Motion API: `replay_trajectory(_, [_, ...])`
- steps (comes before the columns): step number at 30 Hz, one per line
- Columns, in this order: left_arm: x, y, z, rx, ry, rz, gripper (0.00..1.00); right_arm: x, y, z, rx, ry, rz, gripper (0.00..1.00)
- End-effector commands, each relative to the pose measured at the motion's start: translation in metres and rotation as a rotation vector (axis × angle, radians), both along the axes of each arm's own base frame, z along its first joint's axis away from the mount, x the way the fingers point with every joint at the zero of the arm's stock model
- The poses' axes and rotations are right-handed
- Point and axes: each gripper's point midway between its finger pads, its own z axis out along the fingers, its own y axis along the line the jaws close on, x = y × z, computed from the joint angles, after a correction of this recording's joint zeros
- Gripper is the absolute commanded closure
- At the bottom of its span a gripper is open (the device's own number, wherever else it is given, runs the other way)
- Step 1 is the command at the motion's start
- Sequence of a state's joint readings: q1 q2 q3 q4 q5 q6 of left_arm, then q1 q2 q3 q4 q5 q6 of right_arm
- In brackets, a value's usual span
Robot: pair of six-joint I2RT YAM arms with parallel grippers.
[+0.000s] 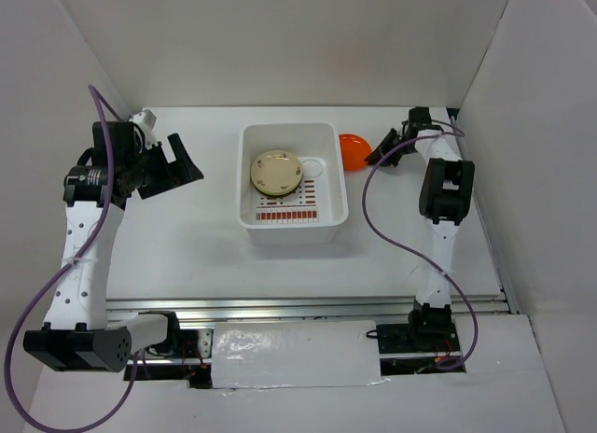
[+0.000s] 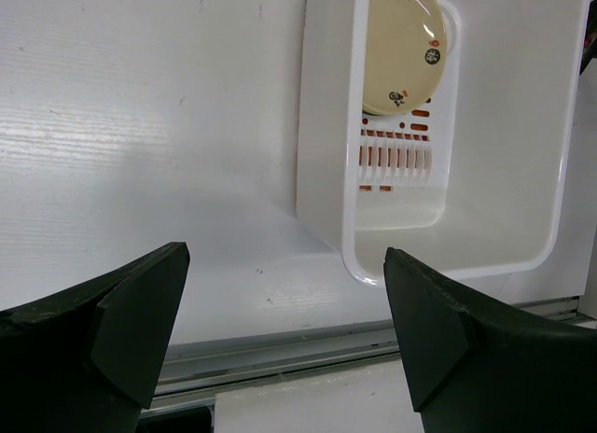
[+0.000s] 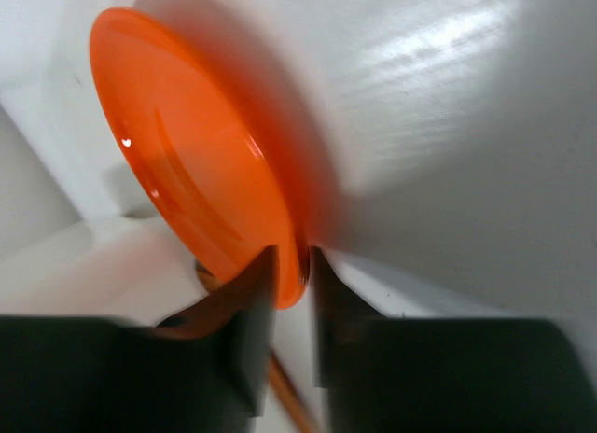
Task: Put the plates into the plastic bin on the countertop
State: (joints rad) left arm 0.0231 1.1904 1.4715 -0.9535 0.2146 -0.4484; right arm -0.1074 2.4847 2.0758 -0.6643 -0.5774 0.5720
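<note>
Now your right gripper looks pinched on the orange plate beside the plastic bin. Your left gripper gapes. Next, lift the plate over the bin.

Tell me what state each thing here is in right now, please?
Orange plate: beside the bin, rim pinched by the right tool.
Cream plate: lying in the bin.
Bin: upright on the table, one plate inside.
Left tool: open, empty, left of the bin.
Right tool: shut on the orange plate's rim.
</note>
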Motion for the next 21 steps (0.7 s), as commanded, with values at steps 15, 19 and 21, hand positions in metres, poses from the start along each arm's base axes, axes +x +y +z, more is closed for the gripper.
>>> replay_trajectory(15, [-0.001,-0.005,-0.003,-0.015,-0.032,-0.057,0.01,-0.04,-0.095,0.218,-0.257,-0.342,-0.651,1.0])
replay_trajectory(19, [0.002,-0.009,-0.004,-0.042,-0.043,-0.069,0.01,-0.052,-0.067,0.277,-0.297,-0.453,-0.568,1.0])
replay_trajectory(21, [0.003,-0.012,-0.003,-0.053,-0.047,-0.079,0.01,-0.065,-0.051,0.295,-0.288,-0.49,-0.529,1.0])
